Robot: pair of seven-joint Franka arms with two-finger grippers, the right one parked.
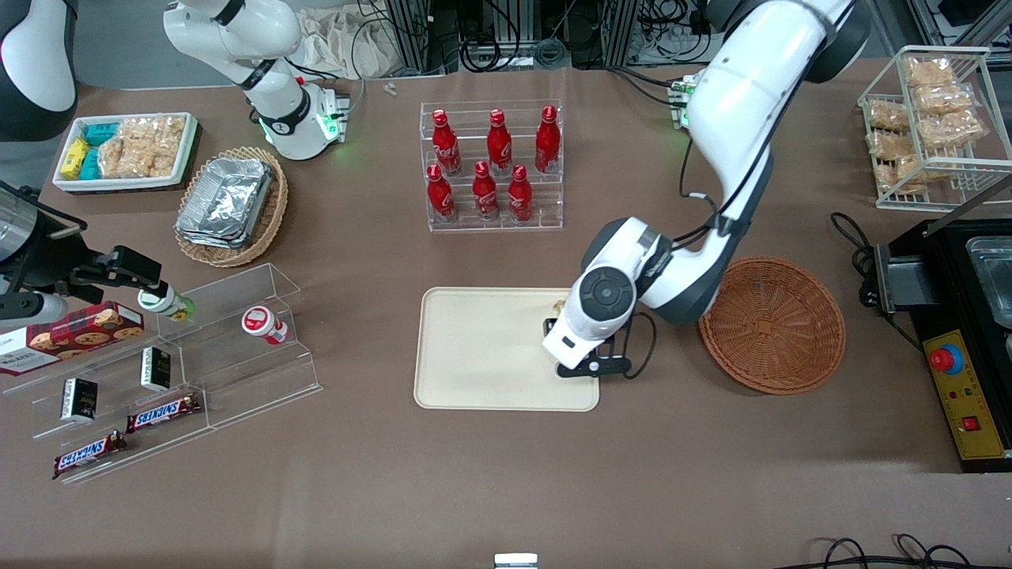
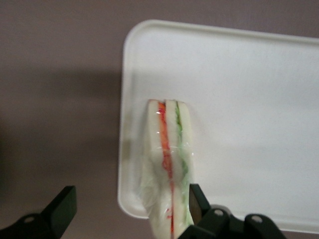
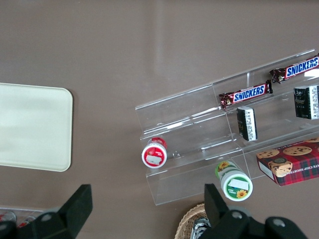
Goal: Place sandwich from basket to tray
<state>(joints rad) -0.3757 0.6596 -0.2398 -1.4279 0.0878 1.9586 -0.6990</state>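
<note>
Now, in the front view your pincer [image 1: 563,341] hangs over the tray [image 1: 474,356] edge nearest the empty basket [image 1: 772,324]. In the wrist view its fingers [image 2: 198,199] stand apart, sandwich [image 2: 167,149] between them on the tray near its rim; lifting carelessly may drag it onto the tabletop [image 1: 506,474].
</note>
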